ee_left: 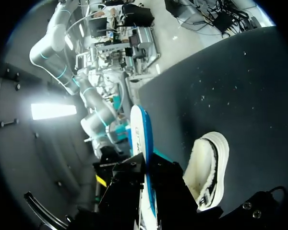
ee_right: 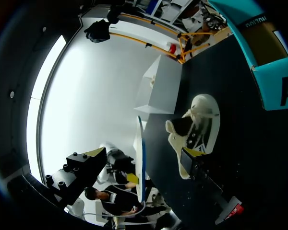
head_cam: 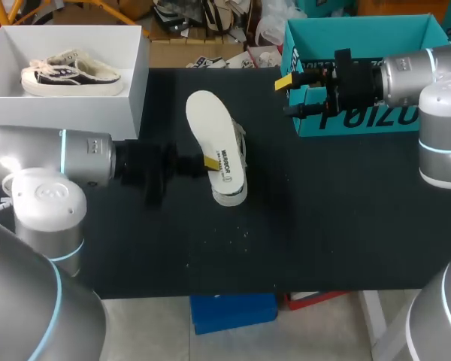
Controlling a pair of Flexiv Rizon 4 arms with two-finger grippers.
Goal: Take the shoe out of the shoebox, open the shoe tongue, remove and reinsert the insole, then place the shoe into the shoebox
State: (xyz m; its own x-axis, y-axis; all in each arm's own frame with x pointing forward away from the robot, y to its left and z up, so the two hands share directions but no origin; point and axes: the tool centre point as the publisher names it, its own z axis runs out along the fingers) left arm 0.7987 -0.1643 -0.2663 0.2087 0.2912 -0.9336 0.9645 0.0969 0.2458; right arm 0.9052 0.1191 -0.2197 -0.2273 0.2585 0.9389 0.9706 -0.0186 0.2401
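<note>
At the far left corner of the black table (head_cam: 323, 226) stands a white shoebox (head_cam: 139, 83), open, with a cream and dark shoe in the box (head_cam: 71, 73) lying inside on its sole. The left arm enters from the left, well above the table. The left gripper (head_cam: 208, 162) is pinched on the white insole (head_cam: 210, 124), one finger on each face near one end. In the left wrist view the insole (ee_left: 143, 139) stands edge-on between the black fingers (ee_left: 127, 184), with a white upper face and a blue underside. The insole is out of the shoe and held above it. Both wrist views show a gap between the two. The task shoe (head_cam: 231, 197) rests on the table near its middle, largely covered by the insole in the head view. In the left wrist view the shoe (ee_left: 209, 167) lies just beside the gripper, its fleece-lined opening in sight. The right arm enters from the right. The right gripper (head_cam: 289, 96) hangs in the air with fingers spread wide and nothing between them, well apart from the shoe. Behind it, at the far right, stands the teal shoebox (head_cam: 376, 120), open.
</note>
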